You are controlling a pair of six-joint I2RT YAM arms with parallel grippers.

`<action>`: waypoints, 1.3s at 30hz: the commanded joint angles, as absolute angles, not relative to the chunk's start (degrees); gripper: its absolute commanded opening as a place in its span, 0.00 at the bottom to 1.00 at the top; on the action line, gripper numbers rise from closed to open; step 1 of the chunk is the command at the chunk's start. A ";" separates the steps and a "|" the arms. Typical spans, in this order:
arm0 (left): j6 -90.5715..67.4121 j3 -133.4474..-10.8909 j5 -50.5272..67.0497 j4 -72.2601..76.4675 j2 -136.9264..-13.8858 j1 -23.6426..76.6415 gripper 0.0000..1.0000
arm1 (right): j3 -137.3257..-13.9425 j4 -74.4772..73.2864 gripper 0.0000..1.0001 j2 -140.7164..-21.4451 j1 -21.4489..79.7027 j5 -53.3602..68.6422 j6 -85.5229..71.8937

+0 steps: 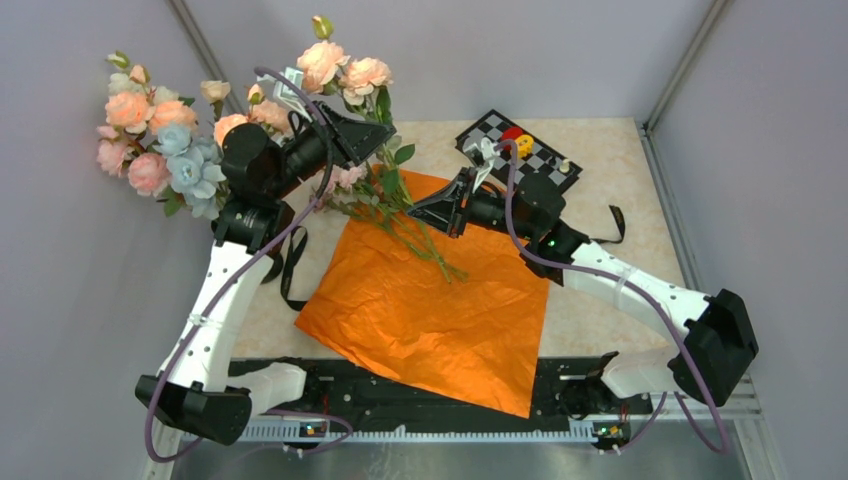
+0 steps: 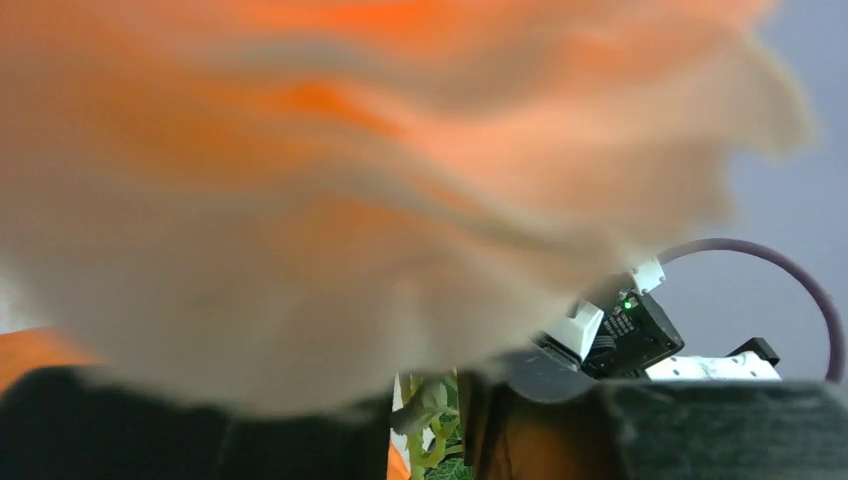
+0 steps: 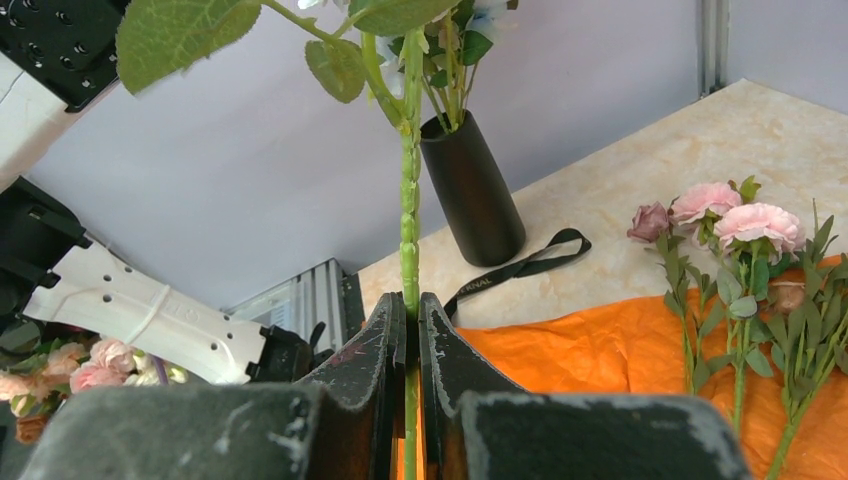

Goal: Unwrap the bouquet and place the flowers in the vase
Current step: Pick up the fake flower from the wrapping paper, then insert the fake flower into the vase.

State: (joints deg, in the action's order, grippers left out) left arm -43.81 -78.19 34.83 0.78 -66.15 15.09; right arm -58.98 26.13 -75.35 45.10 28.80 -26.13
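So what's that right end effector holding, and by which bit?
A flower, pinched by the right end effector on its bare green stem, below the leaves.

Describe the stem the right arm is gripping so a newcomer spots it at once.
Find the orange paper sheet spread mid-table; loose pink flowers lie across its far corner. Just beside them the right tool pinches one green stem. Unlike the neighbours lying flat, it is held up off the paper, leaves overhead.
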 commanded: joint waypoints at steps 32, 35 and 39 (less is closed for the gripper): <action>-9.13 -109.99 27.72 -39.32 -69.67 2.49 0.00 | -53.64 24.03 0.77 -69.10 39.55 21.94 -21.83; -6.84 -111.80 28.07 -44.85 -68.88 -3.75 0.00 | -49.45 24.58 0.78 -66.56 35.39 22.79 -22.19; -4.00 -112.80 19.54 -51.09 -67.19 -4.79 0.00 | -45.36 22.02 0.79 -62.55 30.81 20.75 -20.42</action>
State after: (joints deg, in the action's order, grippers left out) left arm -8.86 -110.48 26.20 -42.17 -68.84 -3.73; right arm -47.94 22.94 -67.11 34.15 22.48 -22.46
